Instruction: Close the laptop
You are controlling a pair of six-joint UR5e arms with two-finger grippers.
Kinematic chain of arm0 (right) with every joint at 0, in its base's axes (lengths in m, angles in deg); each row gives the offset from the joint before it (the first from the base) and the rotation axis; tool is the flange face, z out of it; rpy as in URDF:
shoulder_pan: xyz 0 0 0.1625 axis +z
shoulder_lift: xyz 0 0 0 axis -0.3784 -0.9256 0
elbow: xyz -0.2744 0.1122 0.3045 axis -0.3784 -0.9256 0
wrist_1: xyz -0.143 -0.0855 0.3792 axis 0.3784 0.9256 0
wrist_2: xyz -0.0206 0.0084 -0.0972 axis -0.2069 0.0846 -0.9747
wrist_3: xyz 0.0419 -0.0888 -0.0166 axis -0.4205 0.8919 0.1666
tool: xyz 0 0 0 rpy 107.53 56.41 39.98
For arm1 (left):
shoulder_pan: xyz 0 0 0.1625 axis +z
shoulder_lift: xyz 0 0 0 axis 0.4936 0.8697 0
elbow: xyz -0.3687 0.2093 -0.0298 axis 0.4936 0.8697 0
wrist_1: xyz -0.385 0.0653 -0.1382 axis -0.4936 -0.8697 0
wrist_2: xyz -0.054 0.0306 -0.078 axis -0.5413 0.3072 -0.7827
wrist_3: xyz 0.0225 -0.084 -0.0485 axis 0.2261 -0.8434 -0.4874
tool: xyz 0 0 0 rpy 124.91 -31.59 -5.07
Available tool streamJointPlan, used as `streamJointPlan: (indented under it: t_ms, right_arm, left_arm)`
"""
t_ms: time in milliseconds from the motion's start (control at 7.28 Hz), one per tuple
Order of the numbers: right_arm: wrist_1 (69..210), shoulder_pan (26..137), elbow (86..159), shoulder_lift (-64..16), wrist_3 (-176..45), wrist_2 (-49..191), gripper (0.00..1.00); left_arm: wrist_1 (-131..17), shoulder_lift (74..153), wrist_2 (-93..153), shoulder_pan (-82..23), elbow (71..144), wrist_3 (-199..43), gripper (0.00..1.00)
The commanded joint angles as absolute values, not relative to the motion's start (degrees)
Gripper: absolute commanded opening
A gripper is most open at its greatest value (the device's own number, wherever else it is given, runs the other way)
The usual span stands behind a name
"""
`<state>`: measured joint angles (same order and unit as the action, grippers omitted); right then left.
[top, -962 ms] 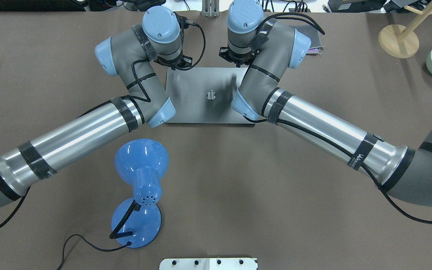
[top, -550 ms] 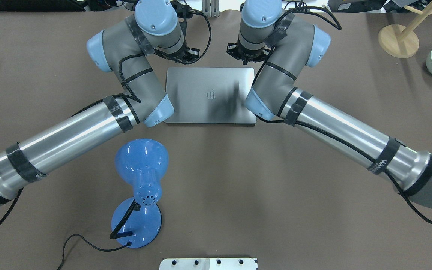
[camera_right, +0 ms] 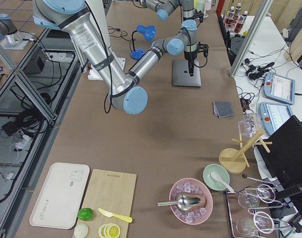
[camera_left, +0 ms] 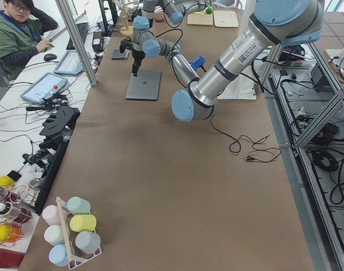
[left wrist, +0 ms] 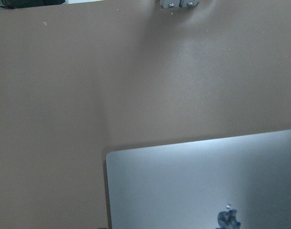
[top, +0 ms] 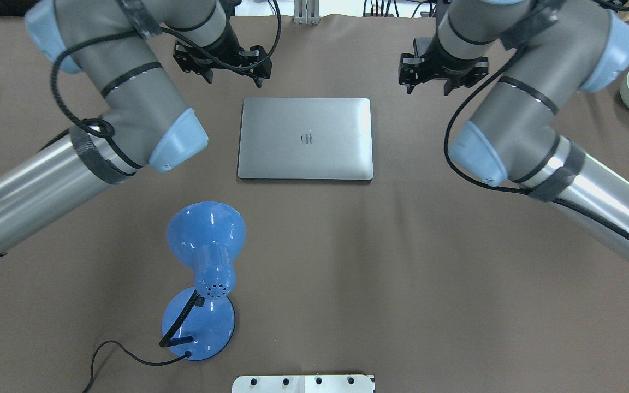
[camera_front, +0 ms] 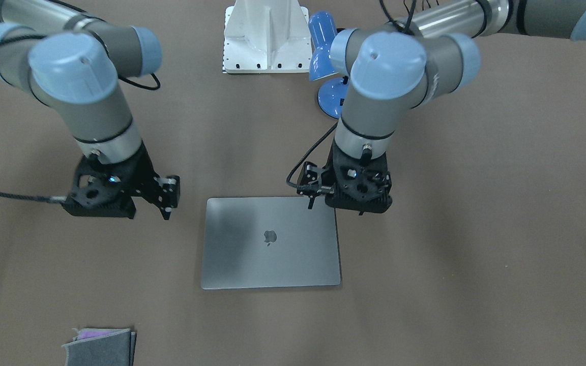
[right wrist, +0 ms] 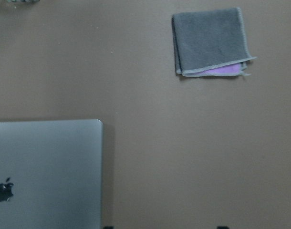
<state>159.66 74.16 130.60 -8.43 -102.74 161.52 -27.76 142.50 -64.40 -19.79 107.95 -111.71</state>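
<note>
On the brown table [top: 456, 284], between the two arms, you had the laptop [top: 305, 138] lying flat with its lid fully down, logo face up, long edges running across the robot's front. Neither claw touched it. The left gripper [top: 234, 78] hung raised off the table by the laptop's left side, near its far-left corner as the robot sees it, fingers apart, nothing between them. The right gripper [top: 429, 89] hung the same way off the right side, further out from the far-right corner, fingers also apart and empty. In the front-facing view the left gripper overlapped a corner of the lid, while the right gripper sat clear of the opposite edge with bare table between. The left wrist view gave you the laptop's corner and logo at lower right. The right wrist view had the other corner at lower left, with two fingertips just poking in at the bottom, spread wide, one roughly in line with the laptop's side edge, the other out over bare table. Exact height of either claw above the lid: you couldn't tell. A blue desk lamp [top: 205, 273] stood on the robot's near-left side, well apart from the laptop. A folded grey cloth [right wrist: 210, 43] with purple showing lay beyond the far-right corner, also apart.
</note>
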Motion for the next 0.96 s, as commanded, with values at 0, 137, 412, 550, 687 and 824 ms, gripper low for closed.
streamJointPlan:
  t_ms: [0, 137, 412, 550, 687, 824]
  right_arm:
    - [166.89, 79.52, 143.76, -18.87, -92.42, 165.70, 1.00]
    - [166.90, 82.76, 147.98, -25.53, -86.73, 167.20, 1.00]
    - [166.90, 94.07, 150.13, -37.32, -67.62, 173.86, 1.00]
    - [166.99, 100.83, 149.17, -42.16, -55.33, 175.89, 1.00]
    - [166.99, 105.94, 146.21, -46.21, -45.03, 177.04, 1.00]
    - [166.64, 110.69, 144.00, -49.21, -36.22, 176.44, 1.00]
  left_arm:
    - [-13.96, 136.68, -70.33, -26.64, 121.15, -100.07, 0.99]
    - [-10.43, 132.90, -72.53, -30.59, 125.20, -93.74, 0.99]
    - [-5.93, 124.74, -72.73, -37.80, 129.71, -77.69, 0.99]
    - [-5.83, 120.34, -74.30, -42.62, 129.64, -68.55, 0.99]
    - [-6.00, 115.69, -76.75, -47.97, 128.68, -60.80, 0.99]
    - [-5.83, 112.42, -76.95, -52.81, 125.98, -51.06, 0.99]
